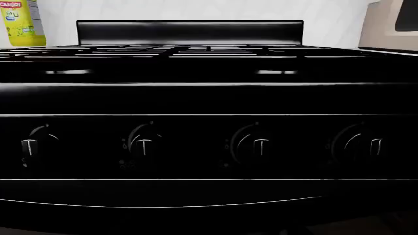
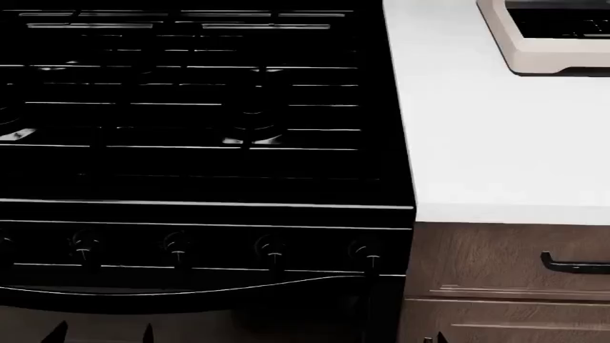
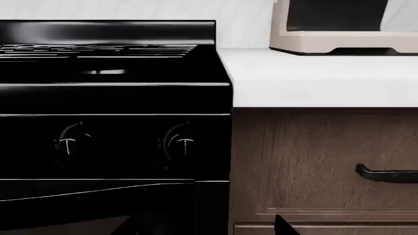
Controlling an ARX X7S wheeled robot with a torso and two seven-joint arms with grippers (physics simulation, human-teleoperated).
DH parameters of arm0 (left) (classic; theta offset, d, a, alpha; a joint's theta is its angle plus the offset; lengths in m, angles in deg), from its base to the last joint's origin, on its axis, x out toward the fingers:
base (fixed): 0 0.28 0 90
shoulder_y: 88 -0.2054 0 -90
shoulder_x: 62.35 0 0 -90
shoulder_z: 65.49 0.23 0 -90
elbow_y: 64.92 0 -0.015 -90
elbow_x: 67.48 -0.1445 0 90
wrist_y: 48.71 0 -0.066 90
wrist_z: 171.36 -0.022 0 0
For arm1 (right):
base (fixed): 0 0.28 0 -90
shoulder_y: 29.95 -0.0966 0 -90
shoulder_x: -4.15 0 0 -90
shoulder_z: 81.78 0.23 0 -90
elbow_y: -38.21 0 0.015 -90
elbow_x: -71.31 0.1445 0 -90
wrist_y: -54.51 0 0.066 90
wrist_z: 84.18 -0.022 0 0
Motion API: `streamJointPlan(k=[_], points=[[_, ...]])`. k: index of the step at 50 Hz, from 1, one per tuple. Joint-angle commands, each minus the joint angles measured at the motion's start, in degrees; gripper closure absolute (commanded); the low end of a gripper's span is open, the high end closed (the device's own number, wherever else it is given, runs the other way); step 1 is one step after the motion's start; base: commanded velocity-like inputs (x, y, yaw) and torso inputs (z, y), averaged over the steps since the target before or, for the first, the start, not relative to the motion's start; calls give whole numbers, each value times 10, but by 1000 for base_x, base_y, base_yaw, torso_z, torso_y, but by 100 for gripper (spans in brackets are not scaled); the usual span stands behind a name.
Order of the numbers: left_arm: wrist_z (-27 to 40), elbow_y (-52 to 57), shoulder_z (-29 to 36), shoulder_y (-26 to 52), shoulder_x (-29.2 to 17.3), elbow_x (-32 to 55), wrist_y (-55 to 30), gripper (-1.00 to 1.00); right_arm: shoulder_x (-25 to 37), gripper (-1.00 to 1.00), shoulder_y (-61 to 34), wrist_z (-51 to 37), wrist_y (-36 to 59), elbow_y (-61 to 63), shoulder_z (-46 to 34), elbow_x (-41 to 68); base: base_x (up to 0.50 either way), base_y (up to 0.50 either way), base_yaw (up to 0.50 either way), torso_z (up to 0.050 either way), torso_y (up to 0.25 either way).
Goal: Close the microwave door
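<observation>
Black gas stove (image 2: 191, 143) fills most of what's in front of the robot, grates on top, row of five knobs (image 1: 144, 145) along the front panel w/ the oven handle (image 2: 191, 289) curving just below. To its right, white tabletop (image 2: 496, 143) butts right up against the stove edge, wood cabinet drawer (image 3: 320, 161) w/ a dark pull (image 3: 386, 174) underneath. Microwave (image 2: 543, 36), beige casing, sits at the back of the tabletop toward the right, well apart from the stove; only its lower front corner shows from the head cam, and the right wrist cam catches its dark window area (image 3: 336, 14). Can't tell how far the door stands open. Yellow bottle (image 1: 21, 22) stands at the far left behind the stove. Dark tips poke up at the bottom edge of the head view, but can't tell for either end effector, left or right, whether open or closed.
</observation>
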Motion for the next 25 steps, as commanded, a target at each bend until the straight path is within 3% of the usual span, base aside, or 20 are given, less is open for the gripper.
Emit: streamJointPlan(k=[1,18,25], points=[[11,4,11,-1,-9,9,-2,-100,8,-100,2,-12,-2,3,-11,11,0,0,0,0,0],[41,15,38,-4,-33,34,-6,-100,36,-100,4,-45,-20,4,-41,28,0,9,0,0,0],[48,16,44,-4,-39,39,-6,-100,41,-100,6,-56,-29,6,-44,33,0,485,0,0,0]])
